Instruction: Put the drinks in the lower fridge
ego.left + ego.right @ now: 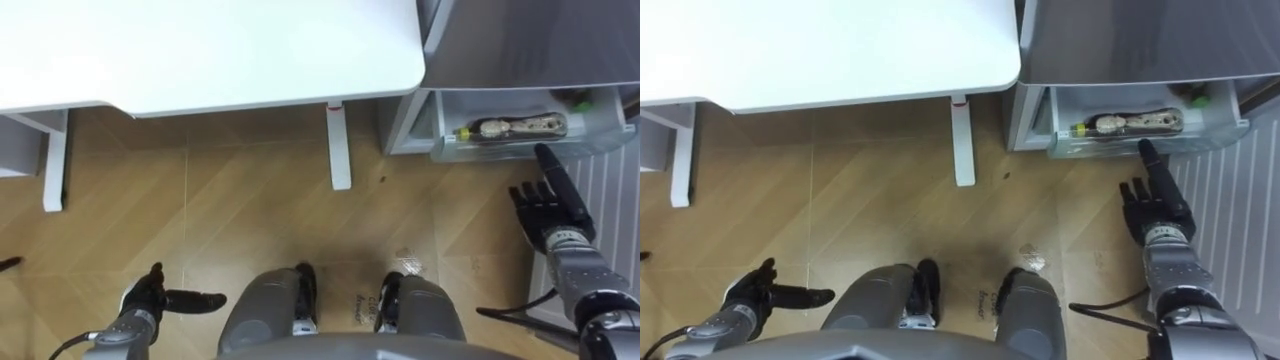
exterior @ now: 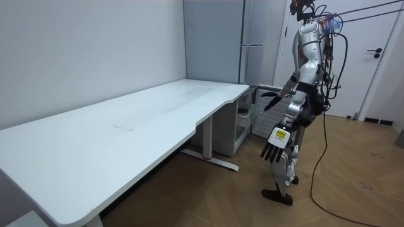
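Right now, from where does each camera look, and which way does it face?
Left eye view: on the head, looking down at the white table, fridge drawer with bottle; knees, left hand, right hand show.
Right eye view: beside it, same downward scene and body.
Room view: off in the room, facing the whole robot by the fridge.
Shared: table, both hands.

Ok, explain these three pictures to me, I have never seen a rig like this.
It is a two-legged robot with two hands, standing by a white desk and a fridge. Two pictures come from the camera on its head, looking down; the third is from a camera in the room. The fridge's bottom drawer is open, with a bottle lying in it. The right hand reaches toward the drawer, fingers straight, holding nothing. The left hand hangs low, also empty.
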Robot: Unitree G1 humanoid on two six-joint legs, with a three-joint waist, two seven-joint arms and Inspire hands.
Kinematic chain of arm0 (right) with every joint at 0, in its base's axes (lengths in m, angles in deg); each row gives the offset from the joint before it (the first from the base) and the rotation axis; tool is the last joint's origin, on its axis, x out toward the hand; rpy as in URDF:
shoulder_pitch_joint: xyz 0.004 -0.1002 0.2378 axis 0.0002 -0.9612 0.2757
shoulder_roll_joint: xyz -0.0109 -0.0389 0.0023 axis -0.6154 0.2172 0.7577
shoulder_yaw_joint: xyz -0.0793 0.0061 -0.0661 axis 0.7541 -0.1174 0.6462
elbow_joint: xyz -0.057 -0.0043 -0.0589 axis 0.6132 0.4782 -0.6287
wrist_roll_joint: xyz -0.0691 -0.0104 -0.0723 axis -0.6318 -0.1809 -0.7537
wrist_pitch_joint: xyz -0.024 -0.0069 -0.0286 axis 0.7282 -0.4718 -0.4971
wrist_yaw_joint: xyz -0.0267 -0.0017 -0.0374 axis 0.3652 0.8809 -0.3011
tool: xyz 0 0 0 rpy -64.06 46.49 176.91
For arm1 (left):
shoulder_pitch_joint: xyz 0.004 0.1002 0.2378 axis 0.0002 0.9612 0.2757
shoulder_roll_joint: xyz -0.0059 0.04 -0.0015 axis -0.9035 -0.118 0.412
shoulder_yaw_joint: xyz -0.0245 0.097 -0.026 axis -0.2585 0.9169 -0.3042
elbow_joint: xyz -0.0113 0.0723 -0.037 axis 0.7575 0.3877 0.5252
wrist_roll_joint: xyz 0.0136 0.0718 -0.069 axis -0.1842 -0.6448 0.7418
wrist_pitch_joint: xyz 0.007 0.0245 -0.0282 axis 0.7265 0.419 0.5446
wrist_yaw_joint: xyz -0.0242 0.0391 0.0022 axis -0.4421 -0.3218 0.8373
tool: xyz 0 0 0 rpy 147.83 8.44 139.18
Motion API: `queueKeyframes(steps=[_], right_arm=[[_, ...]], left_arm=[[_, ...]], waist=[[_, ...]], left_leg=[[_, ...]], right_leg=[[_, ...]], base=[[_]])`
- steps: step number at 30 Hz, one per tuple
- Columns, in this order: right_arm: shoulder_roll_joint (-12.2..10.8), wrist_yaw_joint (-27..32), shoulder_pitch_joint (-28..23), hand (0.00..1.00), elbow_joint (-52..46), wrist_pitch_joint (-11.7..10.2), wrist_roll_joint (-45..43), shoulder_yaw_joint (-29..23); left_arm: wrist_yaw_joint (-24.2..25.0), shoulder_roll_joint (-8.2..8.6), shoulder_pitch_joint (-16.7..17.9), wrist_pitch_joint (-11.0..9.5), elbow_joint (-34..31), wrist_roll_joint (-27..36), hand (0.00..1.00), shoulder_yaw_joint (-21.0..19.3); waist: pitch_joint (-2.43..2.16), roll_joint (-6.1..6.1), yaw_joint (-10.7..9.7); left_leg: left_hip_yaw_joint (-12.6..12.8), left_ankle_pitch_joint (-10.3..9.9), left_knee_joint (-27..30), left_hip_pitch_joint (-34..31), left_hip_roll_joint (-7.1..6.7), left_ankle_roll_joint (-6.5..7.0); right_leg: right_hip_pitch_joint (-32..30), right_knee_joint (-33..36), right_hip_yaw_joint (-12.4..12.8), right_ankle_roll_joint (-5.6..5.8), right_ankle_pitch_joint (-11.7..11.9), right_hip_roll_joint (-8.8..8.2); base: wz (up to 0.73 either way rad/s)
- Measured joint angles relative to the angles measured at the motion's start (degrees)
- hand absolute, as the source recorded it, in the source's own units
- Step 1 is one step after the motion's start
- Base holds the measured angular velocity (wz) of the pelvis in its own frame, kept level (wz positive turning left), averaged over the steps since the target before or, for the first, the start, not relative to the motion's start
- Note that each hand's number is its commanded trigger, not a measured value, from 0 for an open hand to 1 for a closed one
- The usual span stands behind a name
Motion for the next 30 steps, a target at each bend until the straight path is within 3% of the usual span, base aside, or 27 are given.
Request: queueKeyframes(steps=[7,9,12,16,20,27,30], right_arm=[[0.0,-1.1,1.2,0.0,2.6,1.2,0.1,-0.1],[0.0,-1.1,2.2,0.0,2.9,1.3,0.0,-0.1],[0.0,-1.2,4.7,0.0,3.8,1.3,0.1,-0.1],[0.4,-1.2,6.6,0.0,3.7,1.2,0.3,-0.1],[1.0,-1.2,9.0,0.0,3.6,1.1,2.2,0.4],[3.1,-1.1,13.8,0.0,3.5,1.1,1.8,0.5],[5.3,-1.1,17.8,0.0,2.7,1.0,1.8,0.7]], left_arm=[[-0.4,0.36,-0.7,0.5,0.1,-0.1,0.0,0.0],[-0.7,0.4,-1.2,1.0,0.1,0.5,0.0,0.0],[-1.5,0.27,-1.5,1.2,0.1,0.6,0.0,0.0],[-2.2,0.02,-1.4,1.8,-0.1,0.9,0.0,0.1],[-4.3,-0.11,-0.9,2.5,-0.9,0.8,0.0,1.3],[-5.1,-0.39,-1.1,4.0,-3.2,0.8,0.0,3.0],[-5.3,-0.56,-1.1,4.5,-4.7,0.2,0.0,3.3]], waist=[[0.06,-0.26,-0.2],[0.06,-0.31,-0.2],[0.16,-0.8,-0.1],[0.15,-1.2,0.1],[0.16,-2.02,0.8],[0.14,-2.16,1.4],[0.23,-2.4,1.4]], left_leg=[[0.2,-0.4,2.1,-1.8,-0.48,0.2],[0.3,-1.6,5.5,-4.1,-0.23,0.16],[0.1,-5.4,15.2,-10.1,0.53,-0.07],[-1.2,-8.6,24.9,-17.6,1.36,-0.45],[-1.8,-11.7,35.4,-26.5,2.09,-0.79],[-2.7,-12.3,45.5,-38.9,1.87,-0.58],[-2.6,-12.7,49.2,-42.6,1.97,0.1]], right_leg=[[-2.2,3.4,0.4,0.11,-1.4,-0.87],[-4.8,6.5,1.0,-0.07,-2.4,-0.98],[-10.5,15.8,1.4,-0.75,-6.4,-1.67],[-17.3,24.6,1.4,-1.59,-9.4,-1.93],[-25.9,34.9,2.4,-1.75,-12.6,-2.04],[-37.9,45.3,2.7,-2.88,-14.3,-3.73],[-41.9,49.2,3.8,-3.0,-14.6,-4.02]], base=[[0.03],[-0.03],[-0.01],[0.05],[0.03],[0.09],[0.0]])
